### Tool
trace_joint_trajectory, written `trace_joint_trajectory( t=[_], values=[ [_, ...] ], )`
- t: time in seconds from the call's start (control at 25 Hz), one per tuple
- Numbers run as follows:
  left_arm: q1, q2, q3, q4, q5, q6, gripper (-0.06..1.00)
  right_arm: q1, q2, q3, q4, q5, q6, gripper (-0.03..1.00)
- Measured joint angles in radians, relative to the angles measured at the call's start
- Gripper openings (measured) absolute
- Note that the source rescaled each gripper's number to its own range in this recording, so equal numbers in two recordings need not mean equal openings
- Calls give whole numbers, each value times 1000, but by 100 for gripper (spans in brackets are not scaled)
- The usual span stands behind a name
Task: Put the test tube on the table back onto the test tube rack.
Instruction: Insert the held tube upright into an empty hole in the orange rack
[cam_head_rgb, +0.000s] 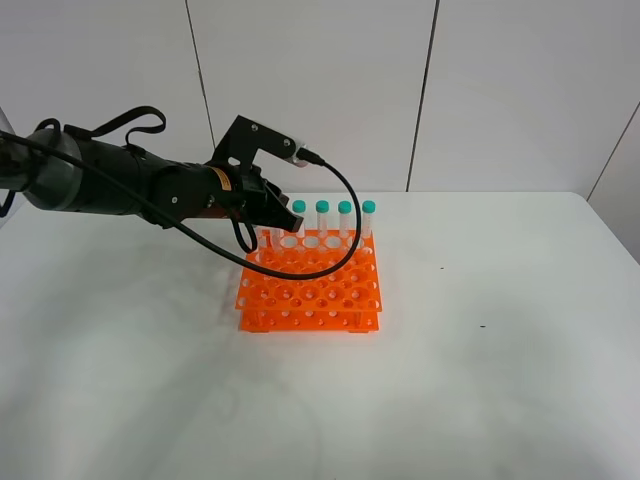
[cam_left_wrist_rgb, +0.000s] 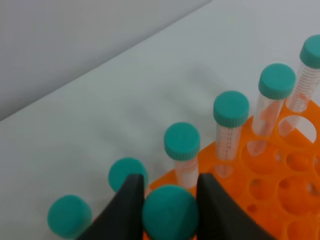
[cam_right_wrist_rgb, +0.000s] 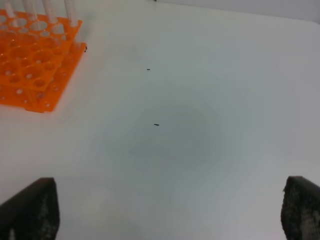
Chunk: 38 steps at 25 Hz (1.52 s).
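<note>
Tube: the test tube (cam_left_wrist_rgb: 170, 214) is held by its teal cap over the test tube rack (cam_left_wrist_rgb: 295, 167), beside the row of standing tubes (cam_left_wrist_rgb: 182, 141).
Left gripper (cam_left_wrist_rgb: 168, 192): jaws are clamped on the cap.
Right gripper (cam_right_wrist_rgb: 167, 210): jaws are spread wide, nothing is held, parked over the table (cam_head_rgb: 500, 380).
Done: pickup is judged complete.
Left: seating and release; whether the tip is in a hole cannot be told.

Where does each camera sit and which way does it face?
Exterior high: mounted high facing the wall, looks down on table, rack and left arm; left pincer over the rack's back row.
Left wrist: on the left wrist, looks down past two dark fingers gripping a green-capped tube, above the rack.
Right wrist: on the right wrist, looks down on table and rack corner; open right pincer's tips show.
Shared: all see the rack.
</note>
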Motion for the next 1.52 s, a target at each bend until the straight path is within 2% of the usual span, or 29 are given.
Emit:
trace_joint_trajectory(
  t=[0.68, 1.52],
  values=[
    [14, 46, 0, -1, -61, -16, 0, 0, 0, 0, 0, 0, 0, 98],
    [18, 69, 9, -1, -73, -69, 0, 0, 0, 0, 0, 0, 0, 98]
  ],
)
